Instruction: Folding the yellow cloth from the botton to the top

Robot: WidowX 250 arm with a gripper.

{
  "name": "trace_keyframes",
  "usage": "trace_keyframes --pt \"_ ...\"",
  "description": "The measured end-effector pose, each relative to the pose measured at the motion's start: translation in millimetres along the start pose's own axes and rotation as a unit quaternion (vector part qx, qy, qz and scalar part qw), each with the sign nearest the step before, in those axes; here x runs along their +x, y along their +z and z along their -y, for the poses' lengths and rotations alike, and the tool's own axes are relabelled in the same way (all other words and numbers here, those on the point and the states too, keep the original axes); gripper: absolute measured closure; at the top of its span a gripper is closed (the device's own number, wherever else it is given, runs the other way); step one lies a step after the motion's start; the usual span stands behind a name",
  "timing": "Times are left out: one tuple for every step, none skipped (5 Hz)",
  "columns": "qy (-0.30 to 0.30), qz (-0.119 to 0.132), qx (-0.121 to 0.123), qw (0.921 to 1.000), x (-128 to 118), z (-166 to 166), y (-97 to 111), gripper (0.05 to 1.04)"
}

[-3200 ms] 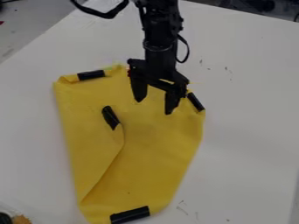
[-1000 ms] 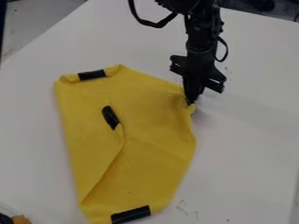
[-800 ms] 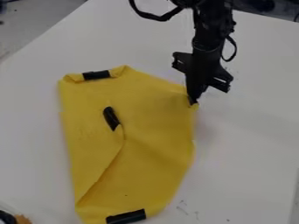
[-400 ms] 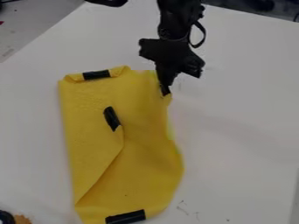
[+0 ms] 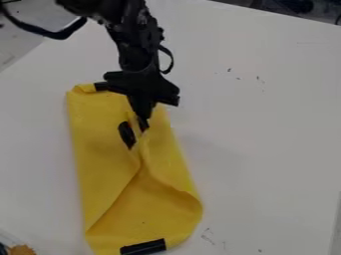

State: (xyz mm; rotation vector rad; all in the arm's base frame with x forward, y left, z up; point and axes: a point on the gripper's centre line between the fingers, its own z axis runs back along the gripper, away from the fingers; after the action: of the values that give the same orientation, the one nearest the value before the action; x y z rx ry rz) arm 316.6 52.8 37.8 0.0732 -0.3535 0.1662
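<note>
Gripper [image 5: 142,122] left of frame center, upper half, pointing down, clenched on a corner of the yellow cloth [image 5: 103,154]. Cloth lies on the white tabletop [image 5: 266,149], left half of frame, running from upper left to the bottom edge. Held corner is just beside a black strip [image 5: 126,135] on the left flap. Right side is folded inward, loose crease down to lower center. Another black strip [image 5: 143,247] sits on the cloth's bottom end.
</note>
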Motion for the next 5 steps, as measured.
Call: trace_keyframes --pt "0.025 0.005 -0.007 0.9996 -17.0 -18.8 -8.7 1.029" --pt "0.028 0.019 -0.016 0.9993 -19.1 -24.1 -10.7 1.014" --pt "0.002 0.014 -0.009 0.9999 -20.2 -26.4 -10.9 0.874" --pt "-0.024 -0.012 0.022 0.9994 -25.7 -36.8 -6.9 0.627" --pt "-0.035 -0.013 0.053 0.9979 -23.7 -49.1 12.0 0.327"
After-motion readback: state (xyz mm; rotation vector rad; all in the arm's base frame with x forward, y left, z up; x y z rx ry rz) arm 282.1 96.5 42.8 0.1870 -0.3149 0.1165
